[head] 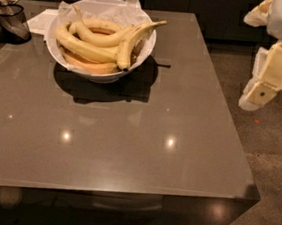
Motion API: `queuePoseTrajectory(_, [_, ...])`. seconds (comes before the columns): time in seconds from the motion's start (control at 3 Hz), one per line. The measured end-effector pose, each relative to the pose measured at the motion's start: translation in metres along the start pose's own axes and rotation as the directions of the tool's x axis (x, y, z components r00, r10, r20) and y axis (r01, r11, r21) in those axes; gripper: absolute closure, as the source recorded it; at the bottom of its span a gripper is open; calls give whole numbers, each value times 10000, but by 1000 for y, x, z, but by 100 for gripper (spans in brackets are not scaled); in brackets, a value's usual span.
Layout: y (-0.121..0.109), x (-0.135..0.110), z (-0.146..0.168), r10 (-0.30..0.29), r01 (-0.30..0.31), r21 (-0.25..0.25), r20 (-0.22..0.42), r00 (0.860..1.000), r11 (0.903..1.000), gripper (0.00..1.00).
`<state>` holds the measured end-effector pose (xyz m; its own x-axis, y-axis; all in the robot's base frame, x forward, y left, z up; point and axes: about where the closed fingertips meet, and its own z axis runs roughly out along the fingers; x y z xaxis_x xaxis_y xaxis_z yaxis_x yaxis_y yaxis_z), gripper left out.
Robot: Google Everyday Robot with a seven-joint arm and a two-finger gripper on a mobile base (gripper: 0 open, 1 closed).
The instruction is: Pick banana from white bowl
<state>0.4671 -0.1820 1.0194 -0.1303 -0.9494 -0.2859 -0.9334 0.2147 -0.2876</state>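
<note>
The white bowl, lined with crinkled white paper, stands at the table's back left and holds several bananas. The long pale-yellow banana lies across the bowl's middle. A darker orange-tinted banana lies under it at the front. Another banana has a thin stem pointing out over the right rim. My gripper hangs in the air off the table's right edge, well to the right of the bowl, touching nothing.
A dark mesh container stands at the far left, with white paper beside the bowl. The grey table stretches toward me, its right edge near the arm. Speckled floor lies to the right.
</note>
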Motion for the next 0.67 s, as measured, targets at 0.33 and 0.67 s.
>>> queuePoseTrajectory(0.33, [-9, -24, -7, -921, 911, 343, 287, 9953, 9952, 0])
queuePoseTrajectory(0.67, [-10, -25, -7, -1004, 993, 374, 302, 9945, 9944, 0])
